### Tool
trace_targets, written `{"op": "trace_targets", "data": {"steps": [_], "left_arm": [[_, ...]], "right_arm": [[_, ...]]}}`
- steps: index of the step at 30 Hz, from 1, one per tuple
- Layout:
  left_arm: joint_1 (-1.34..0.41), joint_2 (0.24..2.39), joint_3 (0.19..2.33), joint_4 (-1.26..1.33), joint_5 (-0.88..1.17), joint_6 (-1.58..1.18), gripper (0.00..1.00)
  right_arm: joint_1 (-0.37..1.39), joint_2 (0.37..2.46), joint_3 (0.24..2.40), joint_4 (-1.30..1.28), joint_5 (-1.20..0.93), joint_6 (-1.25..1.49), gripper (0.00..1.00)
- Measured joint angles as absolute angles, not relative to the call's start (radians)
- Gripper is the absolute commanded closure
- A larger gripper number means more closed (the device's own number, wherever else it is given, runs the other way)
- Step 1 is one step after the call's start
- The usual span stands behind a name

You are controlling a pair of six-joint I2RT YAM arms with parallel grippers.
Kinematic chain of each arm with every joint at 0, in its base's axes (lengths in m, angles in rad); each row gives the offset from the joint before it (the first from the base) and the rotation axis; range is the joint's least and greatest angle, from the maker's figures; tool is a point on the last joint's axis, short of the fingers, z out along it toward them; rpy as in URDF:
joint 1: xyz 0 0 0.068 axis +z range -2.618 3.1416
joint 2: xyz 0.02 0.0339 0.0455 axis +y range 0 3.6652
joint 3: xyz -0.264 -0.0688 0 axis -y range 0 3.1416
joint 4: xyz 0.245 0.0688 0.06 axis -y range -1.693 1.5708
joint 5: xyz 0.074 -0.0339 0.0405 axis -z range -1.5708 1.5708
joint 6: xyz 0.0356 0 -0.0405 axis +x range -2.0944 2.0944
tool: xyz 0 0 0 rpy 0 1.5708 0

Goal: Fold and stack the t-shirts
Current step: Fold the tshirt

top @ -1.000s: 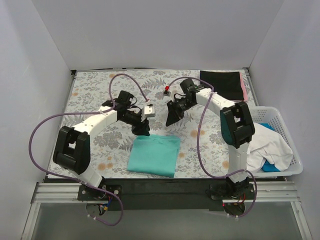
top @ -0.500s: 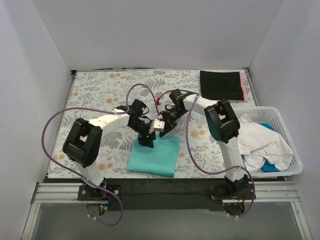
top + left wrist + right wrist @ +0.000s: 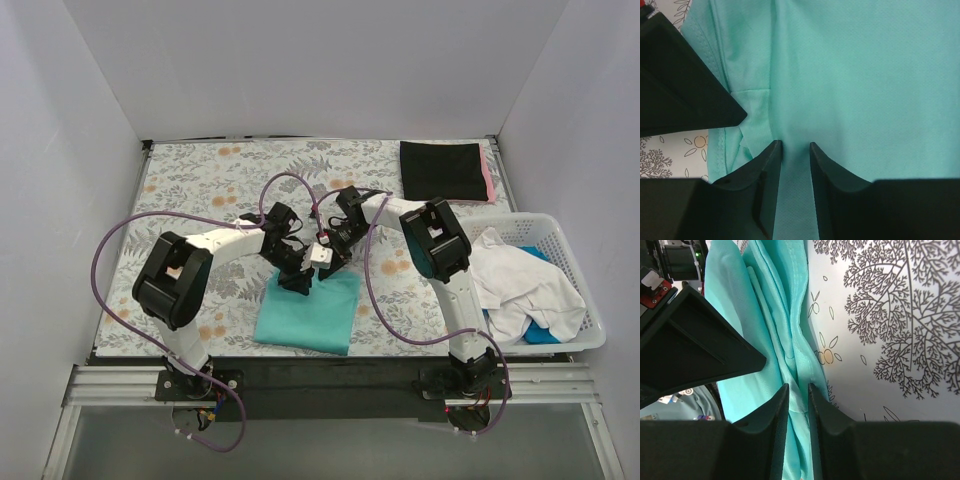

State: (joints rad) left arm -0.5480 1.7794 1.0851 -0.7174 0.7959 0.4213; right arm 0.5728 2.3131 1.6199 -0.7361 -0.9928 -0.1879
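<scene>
Where the teal-green t-shirt (image 3: pixel 308 312) lies folded into a rough rectangle at the near middle of the table, both arms reach down onto its far edge. Its cloth is smooth across the main panel, with bunched pleats and a stitched hem along that far edge. The left gripper (image 3: pixel 296 283) sits on the edge's left part; in its wrist view (image 3: pixel 796 150) the fingers (image 3: pixel 771 165) are drawn to a narrow slit filled with teal cloth. The right gripper (image 3: pixel 326 267) is just beside it; in its own view (image 3: pixel 798 392) the fingers (image 3: pixel 777 410) pinch a raised ridge of the hem. Each wrist view is partly blocked by the other gripper's black body. Under everything lies the floral printed cloth (image 3: pixel 200 180). A folded black t-shirt (image 3: pixel 441 170) rests at the far right on a pink t-shirt (image 3: pixel 489 178). Along the right edge stands a white lattice basket (image 3: pixel 577 258), holding a crumpled white t-shirt (image 3: pixel 530 285) and a blue t-shirt (image 3: pixel 541 336).
</scene>
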Motion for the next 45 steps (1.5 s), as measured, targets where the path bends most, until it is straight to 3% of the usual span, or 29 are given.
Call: {"op": "trace_targets", "data": {"steps": [2,3,4,10,20,43,45], "left_arm": [[-0.55,1.779,1.085,-0.717,0.794,0.422,0.81],[-0.55,1.779,1.085,-0.717,0.793,0.422,0.94],[-0.55,1.779,1.085,-0.718,0.793,0.419,1.0],[-0.553,1.764,1.082,-0.702,0.796,0.405,1.0],[-0.554,1.559,1.036,-0.567,0.801,0.356,1.0],[-0.537,1.575,0.928,-0.278,0.704,0.34,1.0],[-0.537,1.575,0.912,-0.253,0.696,0.339,0.85]], "right_arm": [[0.574,2.313,1.621,-0.736,-0.993,-0.191,0.72],[0.575,2.314,1.622,-0.735,-0.994,-0.192,0.72],[0.575,2.314,1.622,-0.736,-0.994,-0.193,0.72],[0.577,2.322,1.628,-0.739,-0.998,-0.21,0.73],[0.578,2.342,1.629,-0.747,-1.039,-0.229,0.74],[0.578,2.347,1.629,-0.757,-1.055,-0.255,0.73],[0.578,2.347,1.629,-0.757,-1.055,-0.257,0.72]]}}
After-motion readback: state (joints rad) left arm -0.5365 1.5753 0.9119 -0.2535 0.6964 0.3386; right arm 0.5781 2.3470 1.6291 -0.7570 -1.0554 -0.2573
